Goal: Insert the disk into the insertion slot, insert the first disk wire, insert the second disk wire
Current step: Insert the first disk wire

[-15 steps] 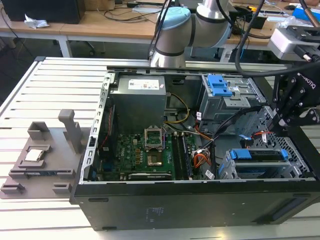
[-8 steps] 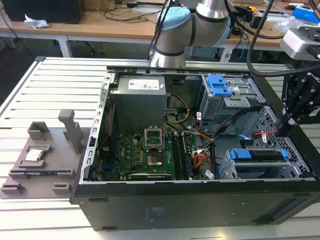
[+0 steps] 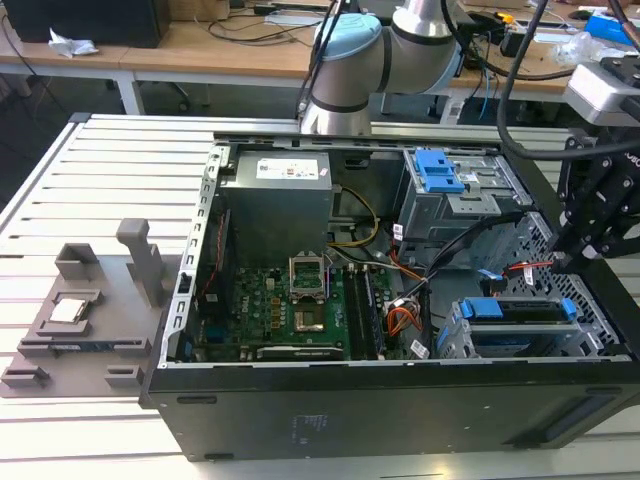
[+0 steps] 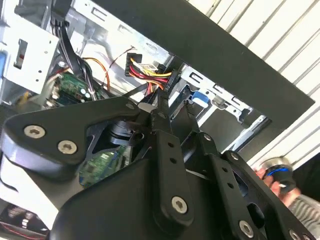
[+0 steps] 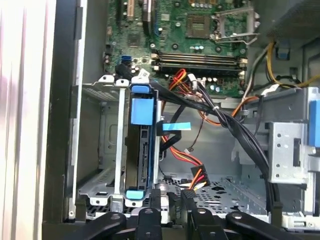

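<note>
Here the end effector (image 4: 169, 102) hangs above the inserted disk (image 5: 141, 150).

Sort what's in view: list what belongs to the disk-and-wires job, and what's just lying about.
Job in hand:
- disk, sitting in the insertion slot
- red-yellow-black wire bundle with its black plug
- gripper, close to that plug

Just lying about:
- motherboard
- power supply
- cage with blue latch
- grey fixture tray beside the case
</note>
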Controlling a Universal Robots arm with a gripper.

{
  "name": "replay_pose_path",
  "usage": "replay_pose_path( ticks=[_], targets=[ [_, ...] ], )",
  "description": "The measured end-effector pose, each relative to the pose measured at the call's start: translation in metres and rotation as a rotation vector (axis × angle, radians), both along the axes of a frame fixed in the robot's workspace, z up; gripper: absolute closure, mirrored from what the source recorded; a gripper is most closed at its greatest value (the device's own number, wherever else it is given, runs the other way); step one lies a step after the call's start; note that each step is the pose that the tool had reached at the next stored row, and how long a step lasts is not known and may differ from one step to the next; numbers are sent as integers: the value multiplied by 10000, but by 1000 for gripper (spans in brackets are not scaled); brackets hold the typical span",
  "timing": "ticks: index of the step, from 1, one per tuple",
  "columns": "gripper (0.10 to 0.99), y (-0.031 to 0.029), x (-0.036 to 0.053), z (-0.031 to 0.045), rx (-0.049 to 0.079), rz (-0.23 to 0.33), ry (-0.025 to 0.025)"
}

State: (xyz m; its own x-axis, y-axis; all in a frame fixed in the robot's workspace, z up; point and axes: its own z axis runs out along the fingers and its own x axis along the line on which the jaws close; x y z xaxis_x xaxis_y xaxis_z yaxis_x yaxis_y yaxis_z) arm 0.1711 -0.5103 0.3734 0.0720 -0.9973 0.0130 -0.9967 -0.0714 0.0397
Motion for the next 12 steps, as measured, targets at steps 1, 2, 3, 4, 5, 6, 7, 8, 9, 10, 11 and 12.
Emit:
replay_pose_path(
  ticks=[1, 2, 3, 4, 5, 6, 7, 8, 9, 10, 11, 12],
  targets=[
    [788, 10, 0, -14, -52, 52, -1],
    [788, 24, 8, -32, -179, 71, 0],
    [788, 65, 13, -59, -268, 139, 0],
    [788, 101, 14, -70, -268, 221, -1],
    [788, 121, 14, -76, -268, 266, -2],
    [788, 139, 14, -83, -268, 310, -3],
    [788, 155, 14, -95, -280, 381, -3],
    [788, 162, 15, -105, -297, 434, -4],
    [788, 168, 18, -117, -333, 501, -4],
    [788, 170, 20, -126, -362, 547, -5],
    [788, 177, 25, -148, -440, 646, -4],
    [788, 178, 35, -168, -503, 667, -3]
  ],
)
